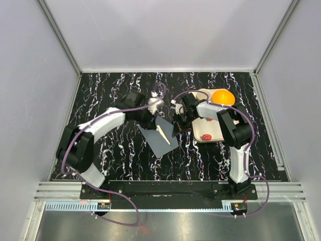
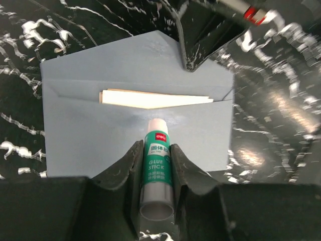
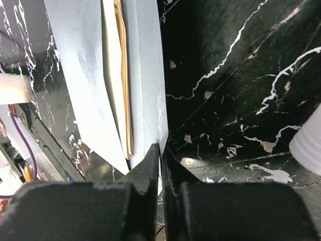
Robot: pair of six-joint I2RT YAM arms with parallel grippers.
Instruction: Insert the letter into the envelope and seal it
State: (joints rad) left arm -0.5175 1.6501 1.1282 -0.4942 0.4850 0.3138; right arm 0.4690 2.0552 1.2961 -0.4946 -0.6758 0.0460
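Gripping a glue stick [image 2: 157, 170], the left tool [image 2: 156, 148] hangs over the envelope [image 2: 90, 135], with the stick's tip pointing to 12 o'clock at the pocket mouth. The letter [image 2: 150, 99] sits inside the pocket, its top strip showing. The flap lies open and flat. The right tool [image 2: 193, 63], jaws closed, meets the flap's edge at 1 o'clock; pinching or pressing, cannot tell. The marbled desk [image 2: 281, 140] shows at 9 and 3 o'clock of the envelope. From above, the strawberry tray [image 1: 208, 133] is near at 3 o'clock.

Most of letter [image 2: 155, 99] hidden inside envelope [image 2: 90, 135], only a pale strip showing, glue stick [image 2: 158, 170] sides covered by fingers of left end effector [image 2: 156, 146], envelope cropped at top of right wrist view, white object [image 3: 308, 145] cut by right edge, unidentifiable.
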